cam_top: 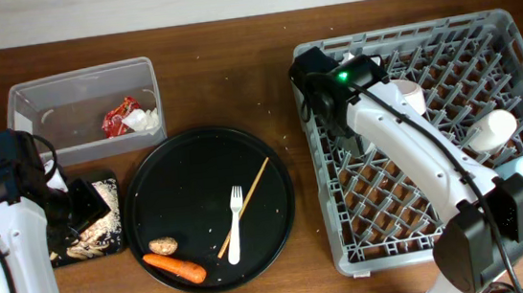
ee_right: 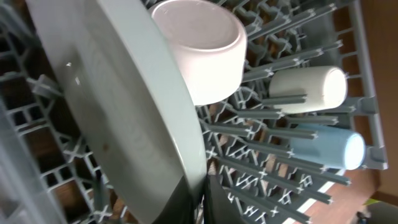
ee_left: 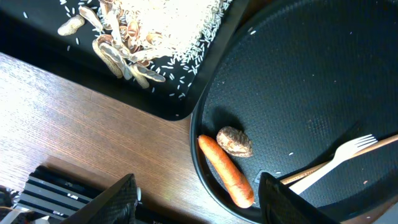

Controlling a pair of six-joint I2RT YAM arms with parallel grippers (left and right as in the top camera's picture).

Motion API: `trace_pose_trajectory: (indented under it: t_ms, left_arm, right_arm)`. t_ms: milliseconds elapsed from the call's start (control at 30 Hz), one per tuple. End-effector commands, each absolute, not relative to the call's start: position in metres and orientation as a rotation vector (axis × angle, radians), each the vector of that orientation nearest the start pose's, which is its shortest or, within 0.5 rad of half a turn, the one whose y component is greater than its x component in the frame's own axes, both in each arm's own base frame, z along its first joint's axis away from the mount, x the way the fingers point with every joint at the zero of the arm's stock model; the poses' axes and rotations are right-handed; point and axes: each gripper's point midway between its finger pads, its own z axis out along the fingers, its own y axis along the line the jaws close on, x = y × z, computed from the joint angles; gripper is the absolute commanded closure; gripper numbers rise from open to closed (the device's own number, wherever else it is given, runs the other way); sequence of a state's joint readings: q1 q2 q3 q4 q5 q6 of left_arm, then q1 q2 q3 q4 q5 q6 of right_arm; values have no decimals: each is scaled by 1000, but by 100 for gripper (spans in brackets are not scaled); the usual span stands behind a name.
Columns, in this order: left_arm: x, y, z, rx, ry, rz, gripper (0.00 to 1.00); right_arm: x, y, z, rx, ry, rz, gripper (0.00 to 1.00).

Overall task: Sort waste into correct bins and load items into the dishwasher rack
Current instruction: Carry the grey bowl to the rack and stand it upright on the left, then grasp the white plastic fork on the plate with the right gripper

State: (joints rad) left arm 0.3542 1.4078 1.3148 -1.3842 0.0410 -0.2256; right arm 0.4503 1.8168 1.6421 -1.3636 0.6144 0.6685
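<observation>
The wide pale-grey bowl (ee_right: 118, 112) is stood on edge among the pegs of the dishwasher rack (ee_right: 56, 174), at the end nearer the round black tray (cam_top: 204, 152). The bowl is judged stiff, smooth and somewhat slippery, moderately heavy, and liable to chip if knocked against the pegs. The thin rim is the only practical hold, and a grip low on the rim is advised so that the bowl cannot swing. The right fingers (ee_right: 217, 205) appear clamped on that rim, though the contact is cut off at the frame edge.

Just behind the bowl, the small whitish-pink bowl (ee_right: 199, 50) is seen, then the pale cream cup (ee_right: 308, 90) and the light-blue cup (ee_right: 323, 149). This order is given by both the right wrist view and the overhead view. In the overhead view the grey bowl is hidden under the right arm.

The left fingers (ee_left: 115, 199) are held apart and empty over the tray's rim, near the carrot (ee_left: 225, 171). The white fork (cam_top: 236, 221) is shown whole only from overhead.
</observation>
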Motion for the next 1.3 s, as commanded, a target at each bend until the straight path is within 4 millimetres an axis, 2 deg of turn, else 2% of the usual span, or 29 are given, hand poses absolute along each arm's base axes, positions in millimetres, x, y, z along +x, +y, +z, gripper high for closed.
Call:
trace_pose_trajectory:
  t_ms: [0, 133, 167, 233, 367, 433, 467, 533, 567, 667, 733, 767, 800, 867, 933, 967, 1033, 1067, 1100, 1133, 1267]
  left_arm:
    - [238, 80, 172, -873, 2890, -61, 38]
    - [238, 80, 172, -873, 2889, -61, 38]
    - [239, 80, 172, -873, 2889, -61, 38]
    - [239, 80, 172, -873, 2889, -61, 38]
    - [238, 80, 172, -873, 2889, -61, 38]
    - [238, 80, 172, -873, 2889, -62, 38]
    - [238, 80, 172, -872, 2889, -62, 38]
    - [238, 80, 172, -873, 2890, -61, 38]
    - [238, 80, 172, -873, 2890, -61, 38]
    - [238, 80, 172, -873, 2890, -61, 38]
    - [238, 80, 172, -873, 2890, -62, 38]
    - [238, 80, 172, -873, 2889, -62, 38]
    - [238, 80, 172, -873, 2890, -62, 38]
    - [238, 80, 172, -873, 2890, -61, 38]
    - [238, 80, 172, -873, 2890, -62, 38]
    - [238, 80, 172, -873, 2890, -61, 38]
    - [238, 80, 172, -873, 2890, -62, 38]
    - [238, 80, 172, -873, 2891, -62, 37]
    - [238, 80, 172, -873, 2891, -61, 38]
    - [238, 80, 172, -873, 2891, -61, 38]
    - [238, 80, 172, -873, 2890, -61, 38]
  right_arm:
    - [342, 105, 156, 280, 2847, -413, 91]
    - [338, 136, 168, 172, 2816, -358, 83]
    - [334, 145, 168, 135, 2816, -352, 75]
    - [326, 159, 167, 66, 2819, -349, 50]
    - [317, 157, 173, 47, 2829, -365, 47]
    - [316, 149, 195, 64, 2775, -360, 46]
    - [317, 144, 205, 83, 2748, -350, 42]
    - [321, 123, 224, 164, 2694, -346, 41]
    - [324, 109, 230, 216, 2677, -346, 45]
    - [333, 34, 249, 484, 2623, -364, 81]
    - [337, -2, 250, 527, 2634, -385, 96]
    - [342, -15, 244, 510, 2667, -358, 96]
    - [348, -20, 238, 484, 2701, -293, 96]
    - [359, -16, 223, 384, 2772, -125, 96]
    - [367, -12, 199, 355, 2855, 36, 96]
    - [370, 0, 189, 273, 2894, 149, 96]
    - [373, 38, 176, 16, 2927, 448, 96]
    - [372, 55, 175, -87, 2915, 579, 96]
    - [368, 82, 179, -285, 2857, 781, 96]
    - [362, 97, 185, -423, 2800, 873, 96]
    - [359, 99, 186, -437, 2805, 878, 96]
